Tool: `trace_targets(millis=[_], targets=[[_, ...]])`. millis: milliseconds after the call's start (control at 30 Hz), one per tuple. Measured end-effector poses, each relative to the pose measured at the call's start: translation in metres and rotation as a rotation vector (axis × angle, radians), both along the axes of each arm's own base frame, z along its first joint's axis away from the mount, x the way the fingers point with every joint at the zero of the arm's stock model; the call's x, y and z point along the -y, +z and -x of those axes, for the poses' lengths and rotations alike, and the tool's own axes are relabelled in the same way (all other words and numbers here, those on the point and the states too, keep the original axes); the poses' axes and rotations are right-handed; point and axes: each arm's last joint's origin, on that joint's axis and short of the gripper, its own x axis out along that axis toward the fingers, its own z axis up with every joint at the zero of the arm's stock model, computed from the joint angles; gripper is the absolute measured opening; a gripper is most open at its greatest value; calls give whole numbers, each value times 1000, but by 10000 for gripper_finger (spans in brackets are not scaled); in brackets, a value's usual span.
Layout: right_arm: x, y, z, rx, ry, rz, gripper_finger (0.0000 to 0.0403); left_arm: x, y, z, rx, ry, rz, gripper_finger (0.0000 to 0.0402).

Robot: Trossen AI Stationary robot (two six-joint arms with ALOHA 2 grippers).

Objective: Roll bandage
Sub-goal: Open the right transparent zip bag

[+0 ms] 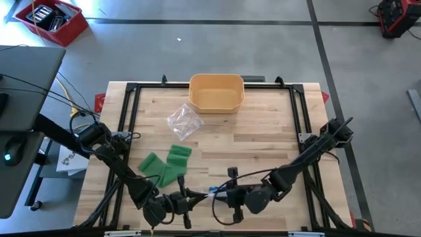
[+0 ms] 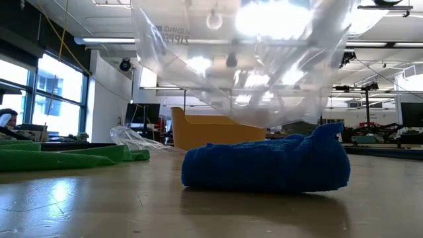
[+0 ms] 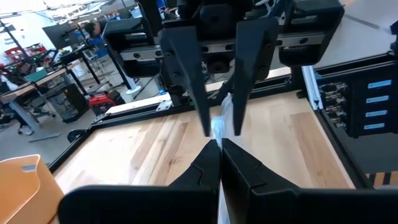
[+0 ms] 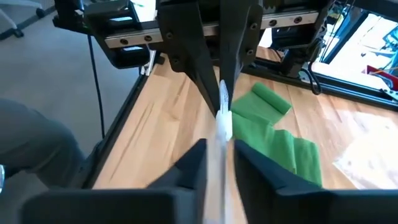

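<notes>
Blue bandage (image 2: 268, 164): on the bench (image 1: 263, 141) near its front edge, under a clear plastic bag (image 2: 244, 59). Left gripper (image 3: 219, 144) and right gripper (image 4: 219, 144): tips facing there, both pinching the bag. Green bandage (image 1: 166, 164): front-left. Yellow bin (image 1: 216, 92): back edge

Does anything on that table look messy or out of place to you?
The green bandage lies loose and rumpled on the table, not rolled. A crumpled clear bag sits near the yellow bin. Oddly, the left gripper and right gripper both pinch another clear plastic bag, held above a blue cloth.
</notes>
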Motion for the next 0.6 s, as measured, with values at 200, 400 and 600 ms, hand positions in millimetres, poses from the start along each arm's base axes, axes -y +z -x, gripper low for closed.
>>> trace_targets(millis=[200,400,600], targets=[[4,4,-5,34,-18,-30,136,0,0,0,2,-3,9,0],[4,3,-13,81,-15,-44,115,0,0,0,4,-2,18,0],[0,-6,-16,79,-1,-10,50,0,0,0,6,2,20,0]])
